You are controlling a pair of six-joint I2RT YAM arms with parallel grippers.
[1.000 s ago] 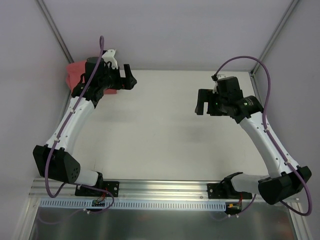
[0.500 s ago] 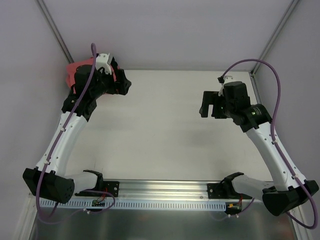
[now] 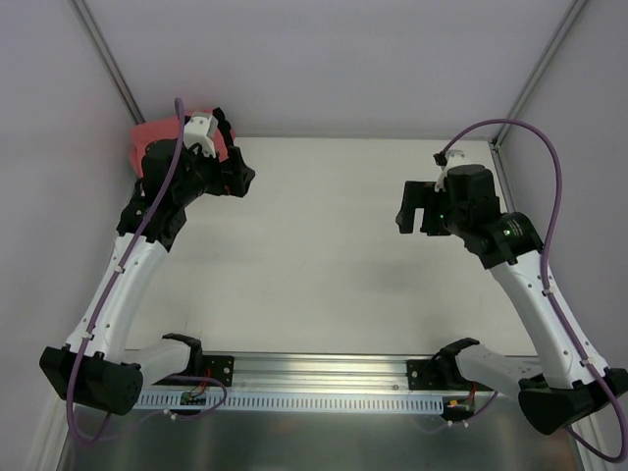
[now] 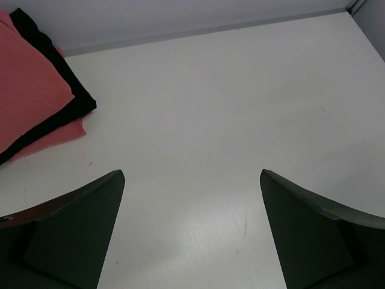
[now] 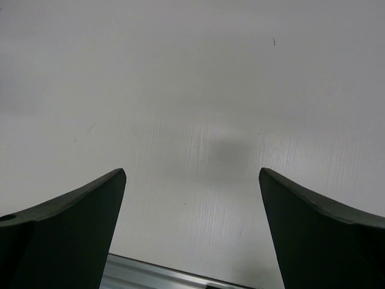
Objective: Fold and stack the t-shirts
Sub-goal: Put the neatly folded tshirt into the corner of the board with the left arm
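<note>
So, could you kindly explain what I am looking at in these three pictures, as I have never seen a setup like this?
These are two robot arms bolted at the near edge of a white table. The wide picture comes from a fixed camera above and behind them. The other two come from a small camera on each wrist; the dark wedges at the bottom are that arm's own fingers. The left gripper and the right gripper are both open and hold nothing. In the far left corner lies a folded pile: a coral-red t-shirt on top of a black t-shirt, with a bit more coral cloth showing underneath.
</note>
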